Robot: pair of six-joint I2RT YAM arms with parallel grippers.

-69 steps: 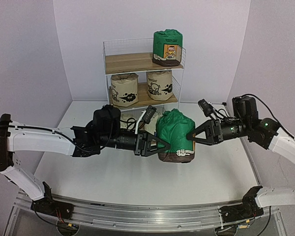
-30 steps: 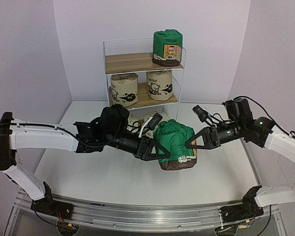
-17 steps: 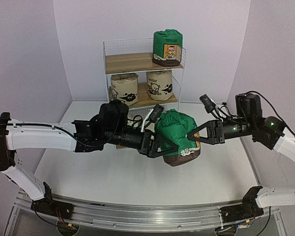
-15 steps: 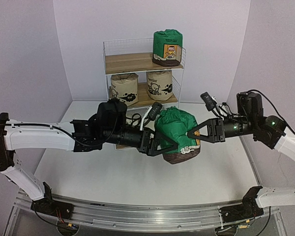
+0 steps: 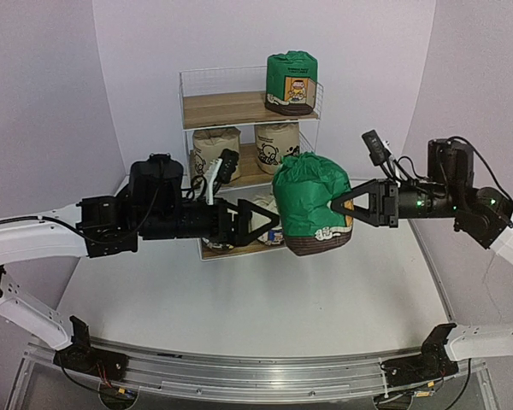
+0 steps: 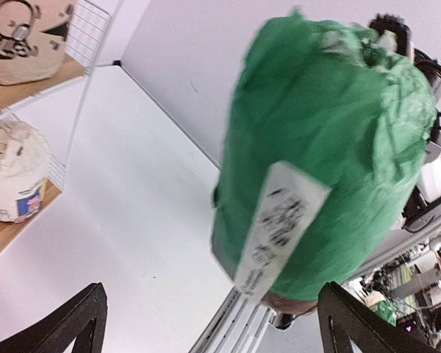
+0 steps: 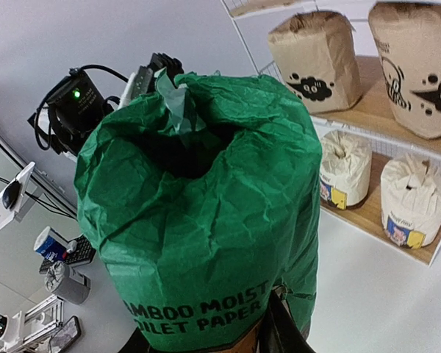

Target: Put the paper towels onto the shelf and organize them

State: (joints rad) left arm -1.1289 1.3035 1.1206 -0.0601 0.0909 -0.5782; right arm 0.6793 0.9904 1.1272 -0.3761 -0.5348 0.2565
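Top external view: right fingers (image 5: 338, 206) pinch a crinkled green wrapped paper roll (image 5: 308, 201) aloft before the white wire shelf (image 5: 186, 111); left fingers (image 6: 84, 323) gape wide, empty.

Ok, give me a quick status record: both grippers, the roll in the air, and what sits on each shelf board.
left gripper: open wide, at the lifted roll's left side
right gripper: shut on green wrapped toilet paper roll, held in the air
white wire shelf with brown boards, top board: one green roll, right end
middle board: two beige black-print rolls
bottom board: two white rolls with blue-yellow labels
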